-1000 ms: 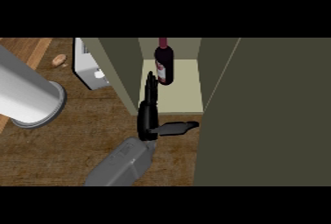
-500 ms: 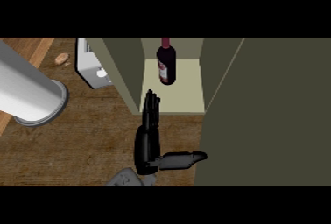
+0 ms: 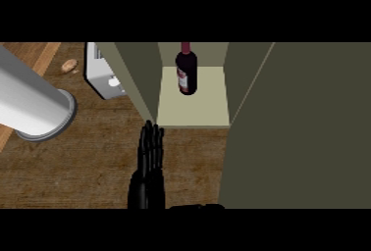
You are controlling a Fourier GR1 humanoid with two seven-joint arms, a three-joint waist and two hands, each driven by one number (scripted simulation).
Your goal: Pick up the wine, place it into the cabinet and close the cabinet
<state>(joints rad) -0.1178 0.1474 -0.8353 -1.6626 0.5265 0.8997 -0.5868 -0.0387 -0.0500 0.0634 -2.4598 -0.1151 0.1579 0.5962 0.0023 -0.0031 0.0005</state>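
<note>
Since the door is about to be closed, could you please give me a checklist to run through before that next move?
1. Dark glass wine bottle stands upright on the pale cabinet shelf: ok.
2. Bottle free of any hand: ok.
3. Black hand is outside the cabinet, its straight fingers just short of the shelf's front edge: ok.
4. Hand holds nothing: ok.
5. Olive-green cabinet door shut: not ok, it stands open at the view's right.
6. Which hand this is, and where the other one is: cannot tell.
</note>
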